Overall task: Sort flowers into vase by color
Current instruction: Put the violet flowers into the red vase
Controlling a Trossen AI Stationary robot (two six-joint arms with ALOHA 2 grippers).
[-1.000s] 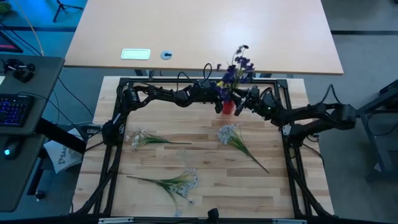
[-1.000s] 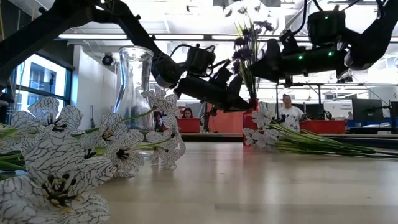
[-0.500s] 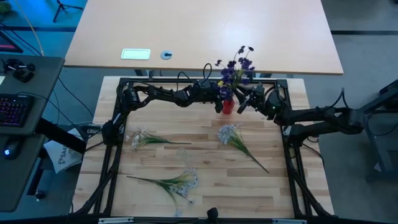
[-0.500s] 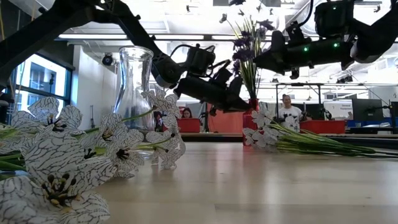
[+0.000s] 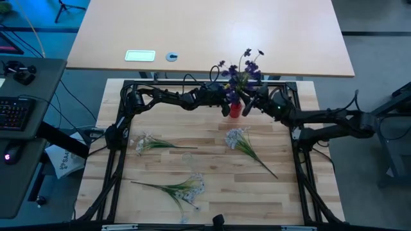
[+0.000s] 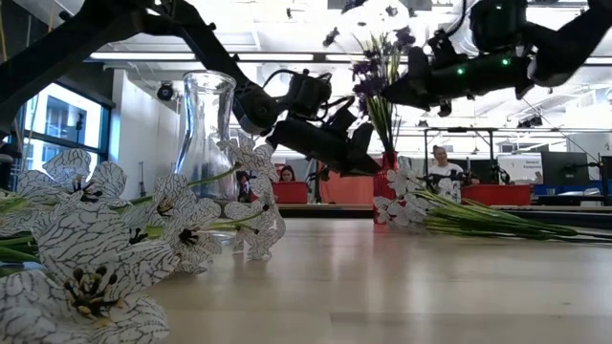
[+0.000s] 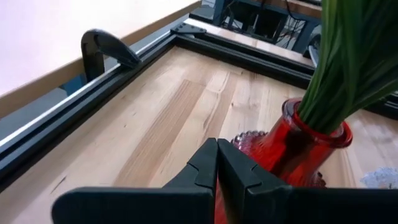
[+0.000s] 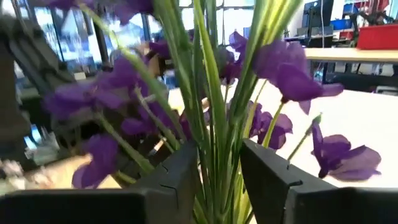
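A small red vase (image 5: 236, 110) stands near the table's far edge and holds a bunch of purple flowers (image 5: 243, 69) on green stems. My right gripper (image 8: 221, 168) reaches level from the table's right, above the vase, closed on the stems. My left gripper (image 7: 217, 163) is shut, close beside the vase's lower body (image 7: 273, 152) on its left. Three white flower sprigs (image 5: 142, 142) (image 5: 237, 136) (image 5: 189, 186) lie flat on the wood. A clear glass vase (image 6: 206, 134) stands nearer the front. My right gripper pinches the bundle of green stems (image 8: 214, 149) between its two fingers, above the vase's mouth and below the blossoms. The fingers come level from the table's right and lie across the stems. The bunch stands upright with its lower ends in the red vase (image 6: 386, 161). My left gripper has its shut fingertips (image 7: 217, 146) right by the red vase's beaded foot (image 7: 249, 142), coming from the table's left, slanting down. Whether they touch it I cannot tell.
A black metal frame (image 5: 192, 84) runs around the tabletop, close behind the red vase. A larger pale table (image 5: 212, 32) lies beyond the far edge. Bare wood shows between the sprigs in the table's middle and along the front right. A person sits in the room behind (image 6: 442, 162).
My right gripper has risen a little at the stems, staying above the red vase. The purple blossoms have swayed slightly toward the table's left, while the stems' lower ends stay in the vase.
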